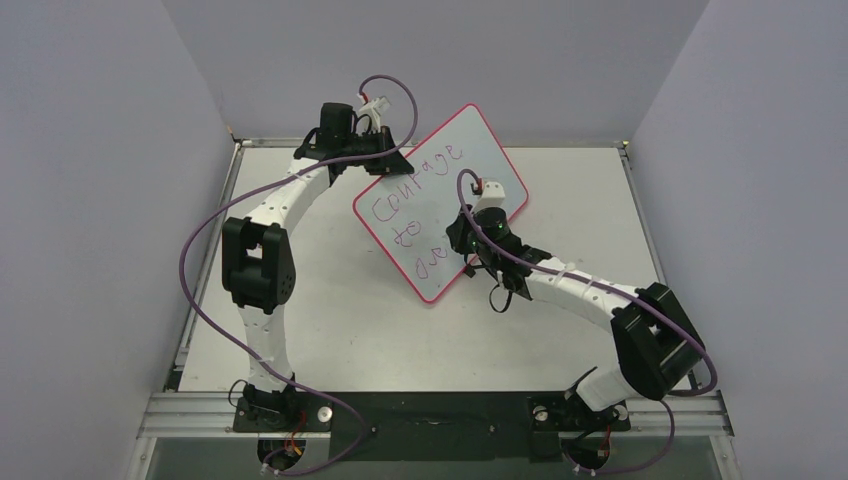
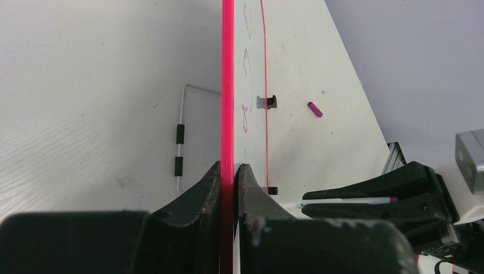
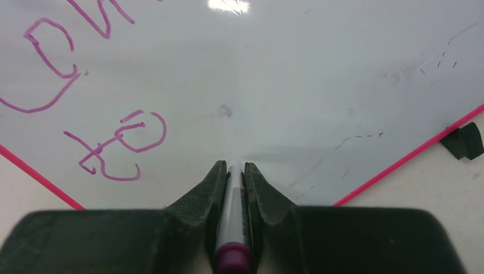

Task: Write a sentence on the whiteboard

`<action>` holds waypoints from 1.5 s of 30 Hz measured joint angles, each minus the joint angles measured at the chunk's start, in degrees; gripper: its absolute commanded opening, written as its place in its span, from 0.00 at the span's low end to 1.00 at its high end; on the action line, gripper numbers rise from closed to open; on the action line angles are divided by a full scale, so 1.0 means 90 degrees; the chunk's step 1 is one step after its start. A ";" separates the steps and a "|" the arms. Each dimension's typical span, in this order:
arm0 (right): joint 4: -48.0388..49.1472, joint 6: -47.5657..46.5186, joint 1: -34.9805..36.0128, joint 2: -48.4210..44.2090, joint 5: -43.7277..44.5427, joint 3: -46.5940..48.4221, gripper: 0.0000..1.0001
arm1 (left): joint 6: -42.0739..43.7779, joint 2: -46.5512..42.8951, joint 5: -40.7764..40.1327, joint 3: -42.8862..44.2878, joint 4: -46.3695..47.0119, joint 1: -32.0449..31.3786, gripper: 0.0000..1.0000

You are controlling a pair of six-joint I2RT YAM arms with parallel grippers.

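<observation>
Pinching the thin pink rim, the left gripper (image 2: 228,171) is closed tight on the upper left edge of the whiteboard (image 1: 490,175), holding it tilted over the middle of the desk (image 1: 330,330). The right gripper (image 3: 234,168) is clamped around a purple-ended marker (image 3: 233,222), with its tip at the board's white face. The sentence (image 1: 415,205) reads "Courage to" in purple-pink handwriting, with a few more letters on a third line beside the right gripper.

Over the table (image 1: 330,320) the whiteboard (image 1: 470,160) stands tilted, my left gripper (image 2: 229,166) on its far edge, my right gripper's (image 3: 233,165) marker (image 3: 231,217) before it.
</observation>
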 measured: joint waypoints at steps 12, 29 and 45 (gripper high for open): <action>-0.0129 -0.0270 -0.0092 -0.0068 -0.0078 0.0124 0.00 | -0.0027 0.0000 0.0000 0.0000 0.0000 0.0000 0.00; -0.0036 -0.0291 -0.0260 0.0306 -0.0291 0.0126 0.00 | -0.0019 0.0000 -0.0007 0.0000 0.0000 0.0005 0.00; 0.0056 -0.0257 -0.0325 0.0180 -0.0270 -0.0236 0.00 | -0.0022 -0.0012 -0.0005 0.0000 -0.0002 0.0005 0.00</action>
